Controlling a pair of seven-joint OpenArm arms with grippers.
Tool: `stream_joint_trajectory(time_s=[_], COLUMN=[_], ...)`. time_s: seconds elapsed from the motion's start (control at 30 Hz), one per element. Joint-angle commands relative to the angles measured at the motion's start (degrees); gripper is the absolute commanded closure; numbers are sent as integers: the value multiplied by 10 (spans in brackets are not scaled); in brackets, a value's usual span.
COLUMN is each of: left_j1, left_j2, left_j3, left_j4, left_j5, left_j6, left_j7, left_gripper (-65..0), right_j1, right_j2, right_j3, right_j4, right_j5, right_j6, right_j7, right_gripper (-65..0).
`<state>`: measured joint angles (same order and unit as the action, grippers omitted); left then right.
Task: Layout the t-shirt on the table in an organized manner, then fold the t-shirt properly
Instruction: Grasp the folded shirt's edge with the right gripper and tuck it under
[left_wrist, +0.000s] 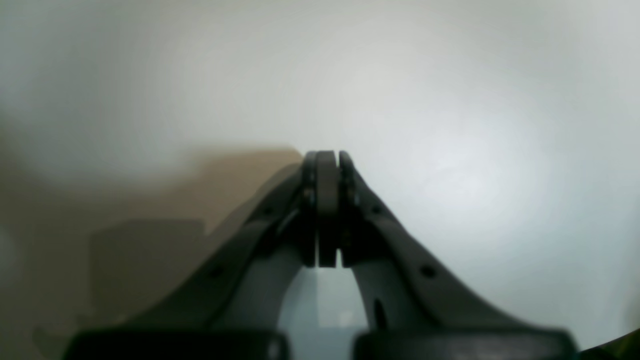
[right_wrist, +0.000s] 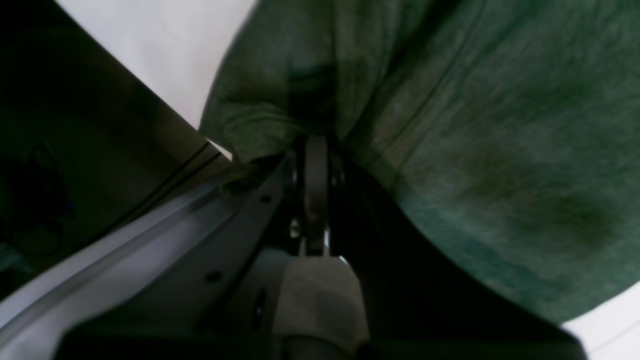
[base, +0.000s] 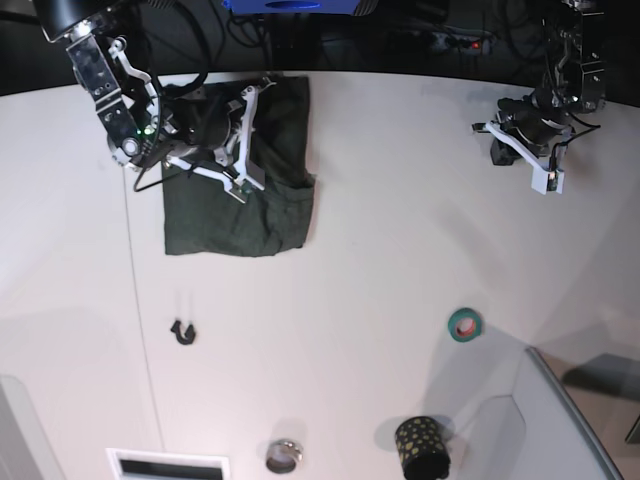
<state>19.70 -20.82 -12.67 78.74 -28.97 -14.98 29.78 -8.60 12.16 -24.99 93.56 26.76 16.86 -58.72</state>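
1. base view: the t-shirt (base: 238, 205) lies folded into a dark green block on the white table (base: 380, 230), at the far side of the table, directly under the right gripper (base: 243, 172).
2. right wrist view: the right gripper (right_wrist: 315, 150) has its fingers pressed together on a bunched fold of the t-shirt (right_wrist: 450, 125); the cloth spreads out ahead of the tips and off to one side, with a strip of the table (right_wrist: 165, 50) showing on the other side.
3. left wrist view: the left gripper (left_wrist: 327, 160) has its fingers together with nothing between them, over bare table (left_wrist: 450, 100); the picture is blurred.
4. base view: the left gripper (base: 540, 175) hangs well apart from the t-shirt, across the table from it.
5. base view: nearer the camera than the left gripper sit a roll of green tape (base: 464, 324) and a black cup with gold dots (base: 421, 445); a small black hook (base: 182, 332) lies on the near side of the t-shirt, and a small metal ring (base: 284, 456) sits by the near edge.
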Motion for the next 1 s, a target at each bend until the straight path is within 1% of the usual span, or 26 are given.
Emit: stream_joint_trajectory(time_s=[0.0,0.2,0.33,0.5,0.6,0.7,0.77,0.9,0.97], left_j1=[-1,-3,-3,-3,-4,-4,-4,-4,-2], left_j2=[-9,-9,-9,-9,-9,-9,-9,-9,-9], left_j3=[-3,-3,-3,-3,-3,-3,-3,-3,-3], left_j4=[7,7,7,6,6,6,6,6,6], left_j5=[-6,-6,-6,-6,-6,-6,-6,-6,-6], left_j6=[1,1,1,1,1,1,1,1,1], left_j7=[-10,-10,-10,-10,-10,-10,-10,-10,-10], left_gripper=[0,0,0,0,0,0,0,0,0], right_j1=[5,-18,-19,-10,-2,6,14,40,59], right_j2=[-2,5,13,14,9,-7,-11,-20,-38], right_j3=[2,8,20,16,15,14,11,-23,-43], right_j4=[15,86,49,-4,-16,-14,-16,-43,-67], right_j5=[11,11,10,10,10,10,10,11,11], right_j6=[1,-1,-1,-1,-1,-1,-1,-1,-1], right_j7=[4,-1,1,27,27,21,21,23,25], right_gripper=[-5,-5,-5,-3,-3,-3,-3,-3,-3])
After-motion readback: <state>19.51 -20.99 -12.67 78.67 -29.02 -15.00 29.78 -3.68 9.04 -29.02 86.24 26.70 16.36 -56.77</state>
